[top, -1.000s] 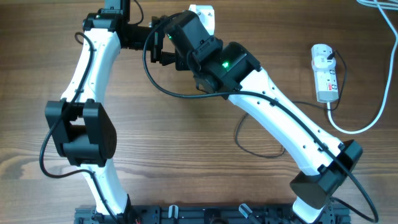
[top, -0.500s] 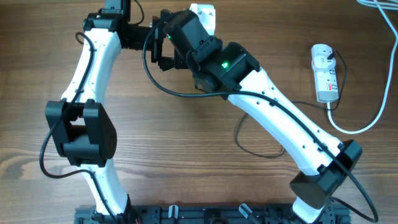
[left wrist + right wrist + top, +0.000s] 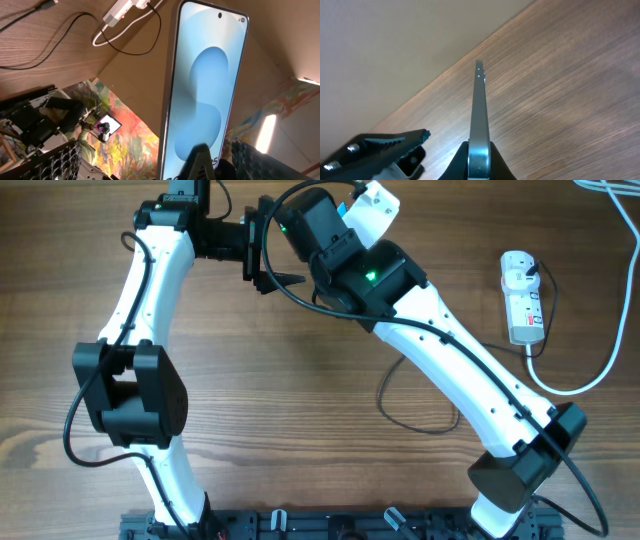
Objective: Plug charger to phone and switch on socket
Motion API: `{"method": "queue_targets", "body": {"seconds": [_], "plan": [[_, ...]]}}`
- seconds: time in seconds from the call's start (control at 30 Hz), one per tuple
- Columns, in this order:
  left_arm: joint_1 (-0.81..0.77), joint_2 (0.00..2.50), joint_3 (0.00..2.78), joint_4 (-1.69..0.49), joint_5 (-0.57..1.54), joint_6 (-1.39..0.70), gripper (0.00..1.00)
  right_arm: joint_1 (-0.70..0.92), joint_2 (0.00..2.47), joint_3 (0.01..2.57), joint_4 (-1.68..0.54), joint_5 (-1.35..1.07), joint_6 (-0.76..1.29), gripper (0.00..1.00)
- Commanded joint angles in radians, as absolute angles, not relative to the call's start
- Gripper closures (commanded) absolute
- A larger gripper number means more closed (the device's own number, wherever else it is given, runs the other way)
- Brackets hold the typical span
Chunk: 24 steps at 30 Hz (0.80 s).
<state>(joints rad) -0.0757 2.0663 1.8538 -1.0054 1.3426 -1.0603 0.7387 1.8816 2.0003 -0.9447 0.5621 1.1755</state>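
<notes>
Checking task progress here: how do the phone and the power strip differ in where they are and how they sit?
The phone is off the table, held in the right claw; the power strip lies flat on the table. A black plug sits in the strip; no cable is seen on the phone. The strip looks white from above, the phone blue.

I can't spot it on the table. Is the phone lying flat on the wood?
No, the right gripper clamps the phone at one end and holds it up edgewise, not flat on the table.
</notes>
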Motion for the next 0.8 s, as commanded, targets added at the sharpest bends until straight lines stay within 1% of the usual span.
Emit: {"method": "queue_targets", "body": {"seconds": [0.0,0.03,0.1,0.2,0.3,0.33,0.4,0.43,0.5,0.53,0.77], "plan": [[-0.076,2.03,1.856,-1.006,1.337,-1.088,0.08,0.74,1.874,2.021,-0.943,0.546,1.385,0.96],[-0.076,2.03,1.856,-1.005,1.337,-1.109,0.11,0.74,1.874,2.021,-0.955,0.526,1.458,0.96],[-0.076,2.03,1.856,-1.006,1.338,-1.137,0.15,0.74,1.874,2.022,-0.986,0.474,1.626,0.95],[-0.076,2.03,1.856,-1.005,1.338,-1.185,0.18,0.74,1.874,2.021,-0.995,0.467,1.683,0.95],[-0.076,2.03,1.856,-1.006,1.338,-1.222,0.27,0.74,1.874,2.021,-1.004,0.467,1.769,0.96],[-0.076,2.03,1.856,-1.005,1.338,-1.223,0.28,0.74,1.874,2.021,-1.013,0.467,1.824,0.95],[-0.076,2.03,1.856,-1.005,1.338,-1.225,0.28,0.74,1.874,2.021,-1.053,0.467,2.013,0.95],[-0.076,2.03,1.856,-1.006,1.338,-1.225,0.28,0.74,1.874,2.021,-1.069,0.467,2.07,0.95],[-0.076,2.03,1.856,-1.006,1.338,-1.225,0.29,0.74,1.874,2.021,-1.052,0.47,2.072,0.96],[-0.076,2.03,1.856,-1.005,1.338,-1.225,0.31,0.74,1.874,2.021,-1.041,0.47,2.072,0.96],[-0.076,2.03,1.856,-1.006,1.338,-1.243,0.31,0.74,1.874,2.021,-0.986,0.469,2.072,0.95]]}}
